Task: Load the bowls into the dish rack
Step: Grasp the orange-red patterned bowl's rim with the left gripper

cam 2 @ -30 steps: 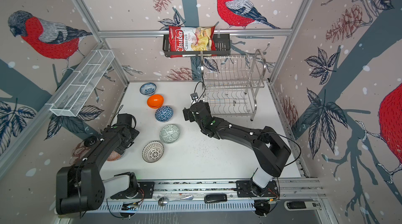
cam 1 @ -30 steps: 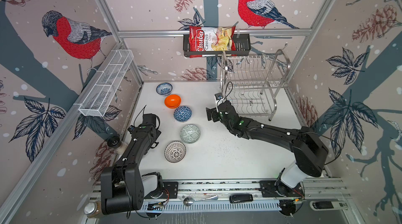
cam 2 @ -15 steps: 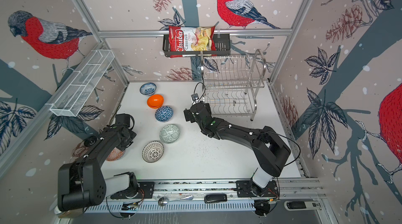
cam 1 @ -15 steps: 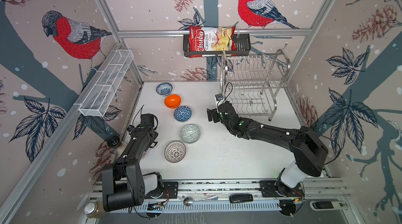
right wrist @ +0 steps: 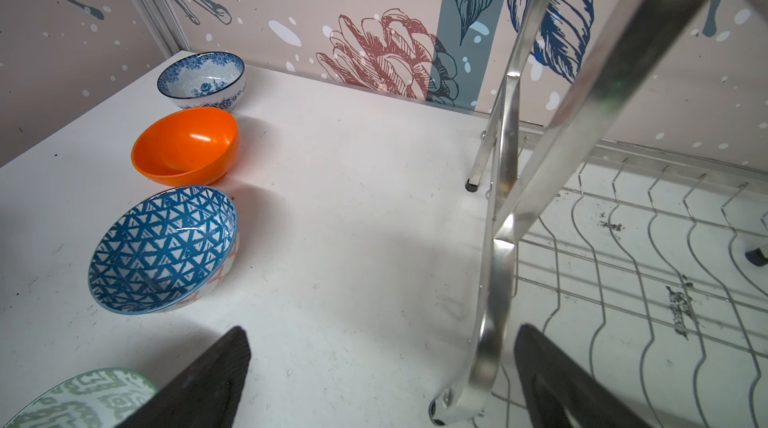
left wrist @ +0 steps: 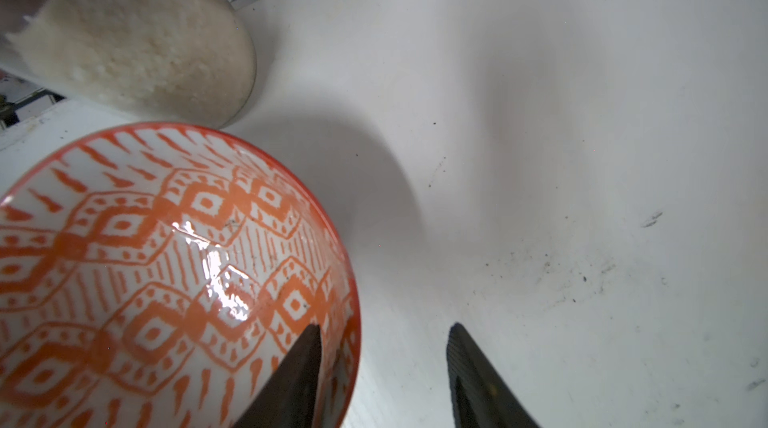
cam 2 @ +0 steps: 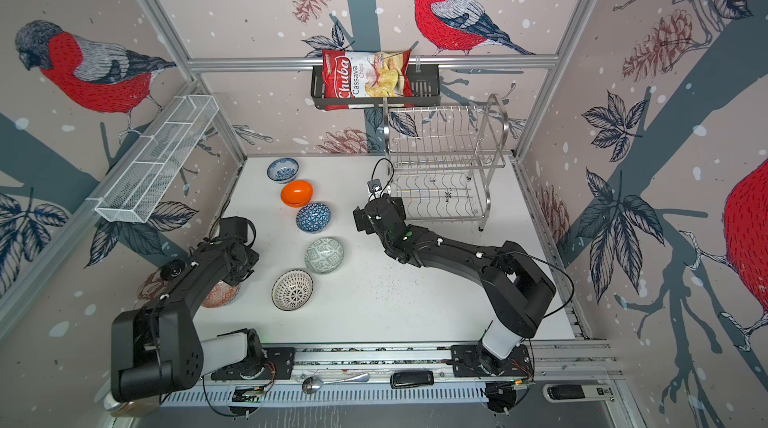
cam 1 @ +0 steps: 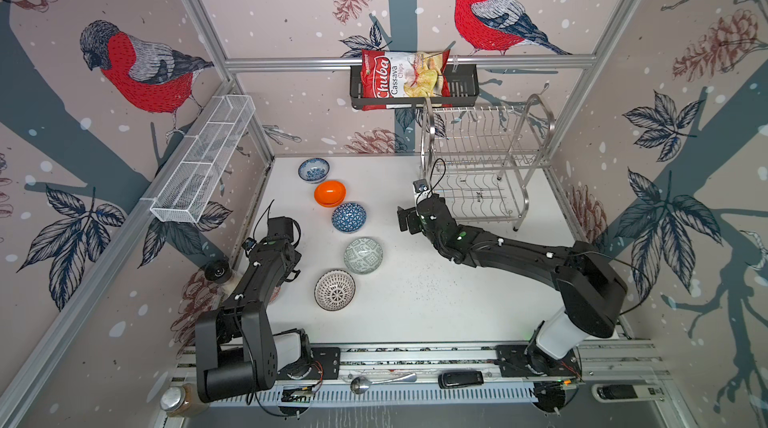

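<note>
With 12 o'clock toward the back wall, the nearest bowl is the orange-patterned bowl (cam 2: 220,296) at the 8 o'clock edge of the table (cam 1: 415,305). It is mostly hidden under the left arm in both top views. The left gripper (left wrist: 386,326) stands over its rim with jaws apart: one finger (left wrist: 297,372) is inside the bowl, the other outside and clear of the wall. A jar of white grains (left wrist: 137,31) stands just beside this bowl.

At that bowl's 3 o'clock sits the black-dotted white bowl (cam 1: 335,290). From it a curved line runs toward 12: the grey-green bowl (cam 1: 363,255), the blue triangle bowl (cam 1: 349,217), the plain orange bowl (cam 1: 330,192), and the blue-floral bowl (cam 1: 313,169) nearest the back wall. All five rest on the table, none in the dish rack (cam 1: 478,164), which stands at 1 o'clock.

The right gripper (right wrist: 382,327) hovers between the blue triangle bowl and the rack, jaws wide apart and holding nothing. In the right wrist view the rack's near tube leg shows between its fingers.
</note>
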Tool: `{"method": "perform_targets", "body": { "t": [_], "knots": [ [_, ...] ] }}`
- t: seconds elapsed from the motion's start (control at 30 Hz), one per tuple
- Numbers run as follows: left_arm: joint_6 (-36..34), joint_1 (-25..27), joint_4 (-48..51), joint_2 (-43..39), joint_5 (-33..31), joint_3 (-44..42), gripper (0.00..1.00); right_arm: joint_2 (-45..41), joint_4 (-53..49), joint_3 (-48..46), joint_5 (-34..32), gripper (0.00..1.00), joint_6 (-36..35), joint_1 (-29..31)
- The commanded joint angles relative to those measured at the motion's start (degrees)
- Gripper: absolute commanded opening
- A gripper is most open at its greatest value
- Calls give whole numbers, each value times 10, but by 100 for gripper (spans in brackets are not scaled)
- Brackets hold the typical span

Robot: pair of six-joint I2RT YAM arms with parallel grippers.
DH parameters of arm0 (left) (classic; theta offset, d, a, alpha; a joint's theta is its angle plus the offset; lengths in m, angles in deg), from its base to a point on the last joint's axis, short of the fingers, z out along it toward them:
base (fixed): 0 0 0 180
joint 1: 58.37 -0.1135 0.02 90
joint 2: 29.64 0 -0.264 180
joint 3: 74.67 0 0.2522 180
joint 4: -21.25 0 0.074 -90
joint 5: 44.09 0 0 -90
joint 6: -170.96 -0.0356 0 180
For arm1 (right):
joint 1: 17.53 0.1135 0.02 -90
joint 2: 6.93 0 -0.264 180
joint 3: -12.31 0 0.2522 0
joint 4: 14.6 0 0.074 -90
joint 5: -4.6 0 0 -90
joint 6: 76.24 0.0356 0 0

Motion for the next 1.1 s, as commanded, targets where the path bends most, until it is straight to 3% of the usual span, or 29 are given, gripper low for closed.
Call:
{"method": "perform_targets", "body": {
  "t": [0.0, 0.17, 0.27, 0.57, 0.9, 1.07],
  "knots": [
    [2, -2, 0, 3, -3, 1, 51, -8, 21, -7, -12, 100, -1, 0],
    [3, -3, -7, -2, 1, -4, 51, -6, 25, -13, -11, 100, 1, -3],
    [3, -3, -11, -5, 7, -6, 40, -4, 28, -16, -14, 100, 3, -4],
    [-2, -3, -21, -17, 25, -13, 33, -5, 36, -19, -32, 100, 11, -5],
    [-34, -3, -29, 20, 108, 4, 28, -22, 50, -35, -50, 100, 16, -5],
    [-42, -3, -42, 1, 120, 1, 19, -41, 66, -52, -55, 100, 17, -8]
  ]
}}
